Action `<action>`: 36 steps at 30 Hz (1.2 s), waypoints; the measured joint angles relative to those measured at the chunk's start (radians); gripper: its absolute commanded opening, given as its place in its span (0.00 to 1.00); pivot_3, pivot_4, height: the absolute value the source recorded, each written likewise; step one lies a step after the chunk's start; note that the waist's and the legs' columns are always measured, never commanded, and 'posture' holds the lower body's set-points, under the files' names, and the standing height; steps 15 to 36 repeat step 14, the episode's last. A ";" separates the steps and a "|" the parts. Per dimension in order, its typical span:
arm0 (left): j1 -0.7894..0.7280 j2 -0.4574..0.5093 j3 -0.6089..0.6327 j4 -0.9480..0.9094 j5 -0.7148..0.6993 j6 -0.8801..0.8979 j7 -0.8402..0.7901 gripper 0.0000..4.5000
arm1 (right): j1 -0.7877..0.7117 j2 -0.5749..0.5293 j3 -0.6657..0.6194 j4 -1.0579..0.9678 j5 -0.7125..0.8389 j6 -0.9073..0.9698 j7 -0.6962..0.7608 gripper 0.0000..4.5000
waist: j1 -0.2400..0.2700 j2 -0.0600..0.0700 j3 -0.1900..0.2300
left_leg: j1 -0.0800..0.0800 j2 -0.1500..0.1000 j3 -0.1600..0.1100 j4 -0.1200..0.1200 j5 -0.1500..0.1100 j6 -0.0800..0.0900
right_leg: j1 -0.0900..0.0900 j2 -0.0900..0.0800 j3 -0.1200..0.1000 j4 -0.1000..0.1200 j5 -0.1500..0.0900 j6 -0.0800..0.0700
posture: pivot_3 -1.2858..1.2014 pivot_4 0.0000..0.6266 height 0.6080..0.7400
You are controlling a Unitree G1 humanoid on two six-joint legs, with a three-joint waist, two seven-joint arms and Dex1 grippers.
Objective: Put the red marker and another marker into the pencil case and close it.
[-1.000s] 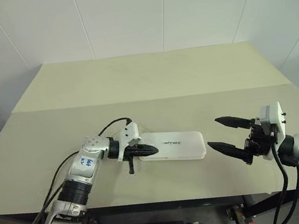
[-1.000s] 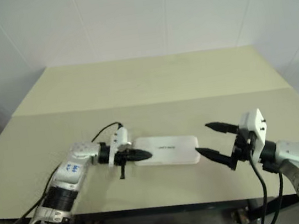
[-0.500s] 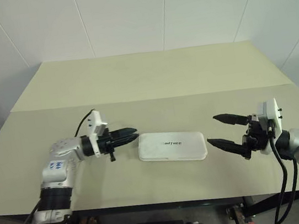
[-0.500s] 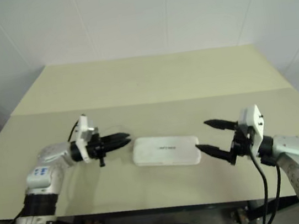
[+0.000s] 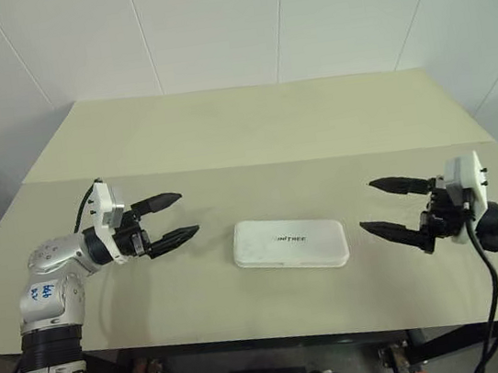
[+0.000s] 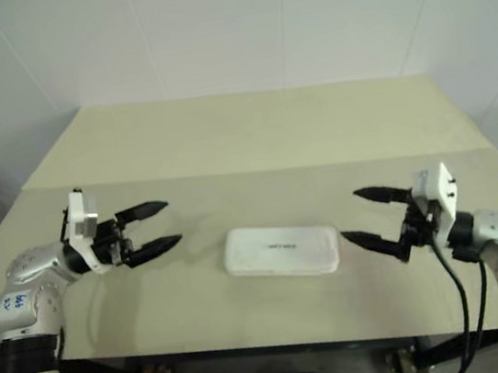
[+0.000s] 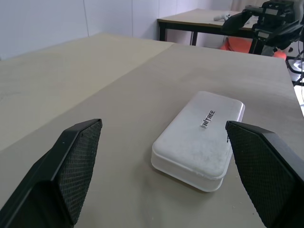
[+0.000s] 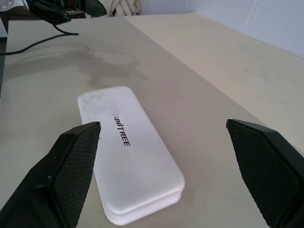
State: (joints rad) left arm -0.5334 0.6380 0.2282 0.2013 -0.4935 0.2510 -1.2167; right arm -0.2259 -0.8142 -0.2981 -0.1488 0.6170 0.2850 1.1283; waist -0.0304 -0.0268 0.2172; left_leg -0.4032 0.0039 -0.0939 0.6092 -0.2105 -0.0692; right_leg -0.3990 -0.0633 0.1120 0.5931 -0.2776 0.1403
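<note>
With its lid down, the pencil case point(image 5: 290, 243) hides whatever is inside, so neither marker can be made out; only the small dark lettering on the lid can be read in the wrist views. It lies flat on the beige table point(image 5: 252, 140), near the front edge, between the two grippers and touching neither. The left gripper point(image 5: 172, 219) and the right gripper point(image 5: 383, 205) each point toward the case with fingers spread wide and nothing between them
</note>
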 measured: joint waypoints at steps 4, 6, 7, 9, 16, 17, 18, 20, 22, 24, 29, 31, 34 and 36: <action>0.004 0.022 0.012 -0.010 -0.022 -0.003 -0.019 0.99 | 0.029 -0.045 -0.044 0.016 0.000 0.000 0.039 1.00 | -0.001 0.000 0.000 | 0.000 0.000 0.000 0.000 0.000 0.000 | 0.000 0.000 0.000 0.000 0.000 0.000 | 0.52 0.24 1.00; 0.007 0.032 0.019 -0.009 -0.025 -0.005 -0.023 0.99 | 0.046 -0.049 -0.059 0.022 -0.001 0.000 0.049 1.00 | -0.004 0.000 0.000 | 0.000 0.000 0.000 0.000 0.000 0.000 | 0.000 0.000 0.000 0.000 0.000 0.000 | 0.52 0.24 1.00; 0.007 0.035 0.023 -0.009 -0.026 -0.005 -0.025 0.99 | 0.047 -0.051 -0.060 0.029 -0.002 0.000 0.051 1.00 | -0.005 0.000 0.000 | 0.000 0.000 0.000 0.000 0.000 0.000 | 0.000 0.000 0.000 0.000 0.000 0.000 | 0.52 0.24 1.00; 0.007 0.043 0.024 -0.009 -0.026 -0.004 -0.032 0.99 | 0.047 -0.054 -0.062 0.035 -0.003 -0.001 0.051 1.00 | -0.006 0.000 0.000 | 0.000 0.000 0.001 0.000 0.000 0.000 | 0.000 0.000 0.000 0.000 0.000 0.000 | 0.52 0.24 1.00; 0.035 0.052 0.022 -0.034 -0.026 0.009 -0.041 0.99 | 0.050 -0.052 -0.062 0.035 -0.005 -0.002 0.041 1.00 | -0.006 0.000 0.000 | 0.000 0.000 0.000 0.000 0.000 0.000 | 0.000 0.000 0.000 0.000 0.000 0.000 | 0.52 0.24 1.00; 0.035 0.052 0.022 -0.034 -0.026 0.009 -0.041 0.99 | 0.050 -0.052 -0.062 0.035 -0.005 -0.002 0.041 1.00 | -0.006 0.000 0.000 | 0.000 0.000 0.000 0.000 0.000 0.000 | 0.000 0.000 0.000 0.000 0.000 0.000 | 0.52 0.24 1.00; 0.035 0.052 0.022 -0.034 -0.026 0.009 -0.041 0.99 | 0.050 -0.052 -0.062 0.035 -0.005 -0.002 0.041 1.00 | -0.006 0.000 0.000 | 0.000 0.000 0.000 0.000 0.000 0.000 | 0.000 0.000 0.000 0.000 0.000 0.000 | 0.52 0.24 1.00; 0.035 0.052 0.022 -0.034 -0.026 0.009 -0.041 0.99 | 0.050 -0.052 -0.062 0.035 -0.005 -0.002 0.041 1.00 | -0.006 0.000 0.000 | 0.000 0.000 0.000 0.000 0.000 0.000 | 0.000 0.000 0.000 0.000 0.000 0.000 | 0.52 0.24 1.00; 0.035 0.052 0.022 -0.034 -0.026 0.009 -0.041 0.99 | 0.050 -0.052 -0.062 0.035 -0.005 -0.002 0.041 1.00 | -0.006 0.000 0.000 | 0.000 0.000 0.000 0.000 0.000 0.000 | 0.000 0.000 0.000 0.000 0.000 0.000 | 0.52 0.24 1.00; 0.035 0.052 0.022 -0.034 -0.026 0.009 -0.041 0.99 | 0.050 -0.052 -0.062 0.035 -0.005 -0.002 0.041 1.00 | -0.006 0.000 0.000 | 0.000 0.000 0.000 0.000 0.000 0.000 | 0.000 0.000 0.000 0.000 0.000 0.000 | 0.52 0.24 1.00; 0.035 0.052 0.022 -0.034 -0.026 0.009 -0.041 0.99 | 0.050 -0.052 -0.062 0.035 -0.005 -0.002 0.041 1.00 | -0.006 0.000 0.000 | 0.000 0.000 0.000 0.000 0.000 0.000 | 0.000 0.000 0.000 0.000 0.000 0.000 | 0.52 0.24 1.00; 0.035 0.052 0.022 -0.034 -0.026 0.009 -0.041 0.99 | 0.050 -0.052 -0.062 0.035 -0.005 -0.002 0.041 1.00 | -0.006 0.000 0.000 | 0.000 0.000 0.000 0.000 0.000 0.000 | 0.000 0.000 0.000 0.000 0.000 0.000 | 0.52 0.24 1.00; 0.035 0.052 0.022 -0.034 -0.026 0.009 -0.041 0.99 | 0.050 -0.052 -0.062 0.035 -0.005 -0.002 0.041 1.00 | -0.006 0.000 0.000 | 0.000 0.000 0.000 0.000 0.000 0.000 | 0.000 0.000 0.000 0.000 0.000 0.000 | 0.52 0.24 1.00; 0.035 0.052 0.022 -0.034 -0.026 0.009 -0.041 0.99 | 0.050 -0.052 -0.062 0.035 -0.005 -0.002 0.041 1.00 | -0.006 0.000 0.000 | 0.000 0.000 0.000 0.000 0.000 0.000 | 0.000 0.000 0.000 0.000 0.000 0.000 | 0.52 0.24 1.00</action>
